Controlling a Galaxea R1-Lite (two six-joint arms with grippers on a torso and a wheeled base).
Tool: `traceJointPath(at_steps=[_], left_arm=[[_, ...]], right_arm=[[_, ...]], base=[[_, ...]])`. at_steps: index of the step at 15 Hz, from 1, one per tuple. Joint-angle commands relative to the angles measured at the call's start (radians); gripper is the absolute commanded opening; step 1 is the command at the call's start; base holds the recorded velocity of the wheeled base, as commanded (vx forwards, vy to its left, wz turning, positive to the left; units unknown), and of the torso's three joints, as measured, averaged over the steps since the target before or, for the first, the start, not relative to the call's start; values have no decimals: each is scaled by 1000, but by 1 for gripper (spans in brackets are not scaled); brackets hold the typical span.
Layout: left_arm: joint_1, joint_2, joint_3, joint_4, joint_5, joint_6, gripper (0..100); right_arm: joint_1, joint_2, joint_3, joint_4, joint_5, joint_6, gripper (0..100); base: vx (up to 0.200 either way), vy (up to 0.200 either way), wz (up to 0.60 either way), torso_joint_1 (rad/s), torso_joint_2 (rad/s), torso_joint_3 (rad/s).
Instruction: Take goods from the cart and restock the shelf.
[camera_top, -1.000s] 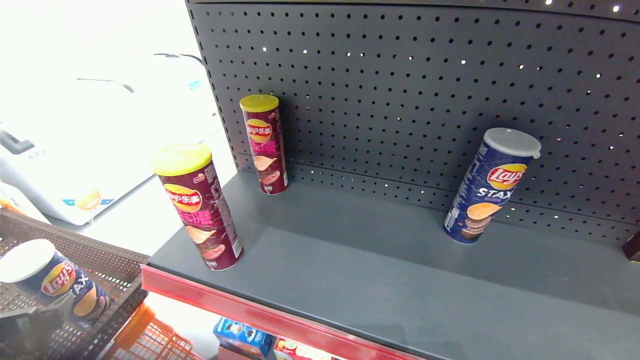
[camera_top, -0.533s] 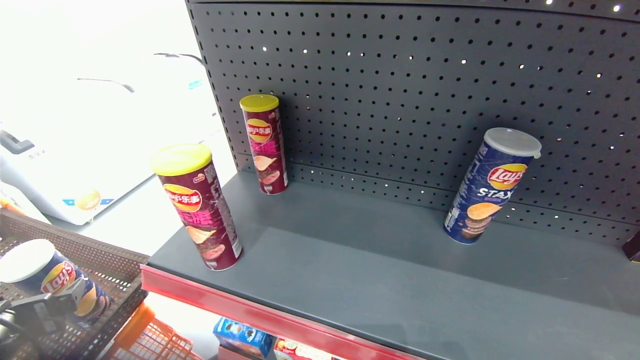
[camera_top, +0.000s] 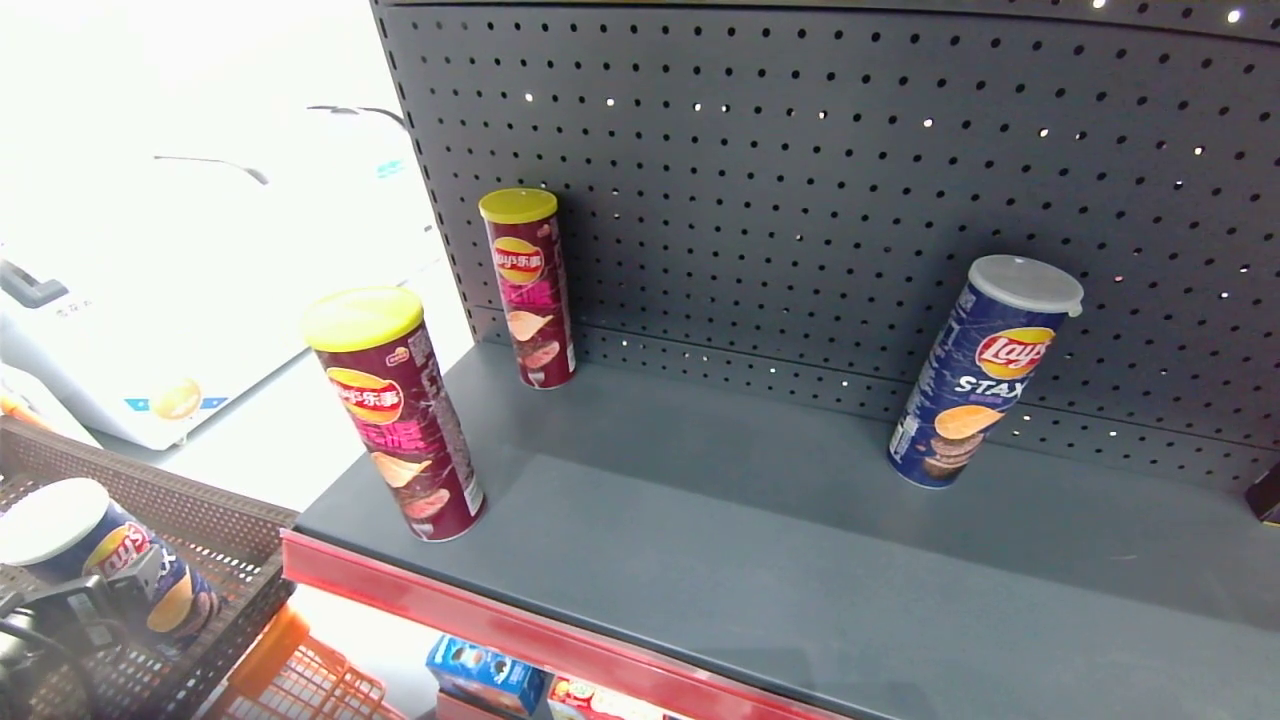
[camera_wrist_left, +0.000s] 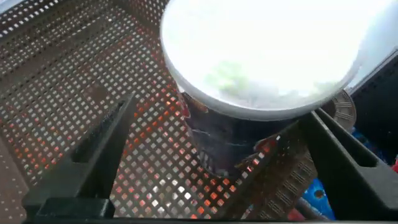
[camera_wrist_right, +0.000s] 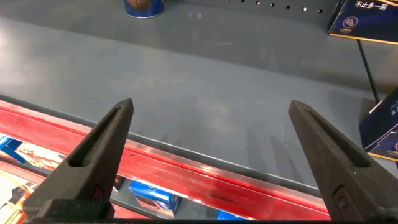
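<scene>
Head view: left end effector (camera_top: 128, 586), spread apart, has edged closer around the blue can (camera_top: 55, 520).

Head view looks down at shelf (camera_top: 760, 560); left wrist hangs close over cart (camera_wrist_left: 56, 74) (right wrist shares shelf).

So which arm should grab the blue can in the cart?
Probably the left. The left gripper is open on either side of the can, inside the cart. The right gripper is open too, but over the shelf, away from the cart.

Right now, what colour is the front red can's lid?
Yellow; the lid shows best in head view.
</scene>
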Motion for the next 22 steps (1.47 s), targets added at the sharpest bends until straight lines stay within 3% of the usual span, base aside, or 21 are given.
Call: traceJointPath(at_steps=[1,5,20,21,22], left_arm=[[7,61,1,-27,-17,-1,100],[3,161,1,-115,-111,8,100],[-11,273,-28,-197,-112,17,100],[-11,275,-41,-194,-111,19,0],[-11,275,-42,-194,-111,19,0]], right_arm=[[0,1,0,0,0,0,100],[0,1,0,0,0,1,100],[0,1,0,0,0,0,100],[0,1,0,0,1,0,100],[0,1,0,0,1,0,100]], base=[[0,0,0,0,0,0],[0,0,0,0,0,0],[0,0,0,0,0,0],[0,0,0,0,0,0],[0,0,0,0,0,0]])
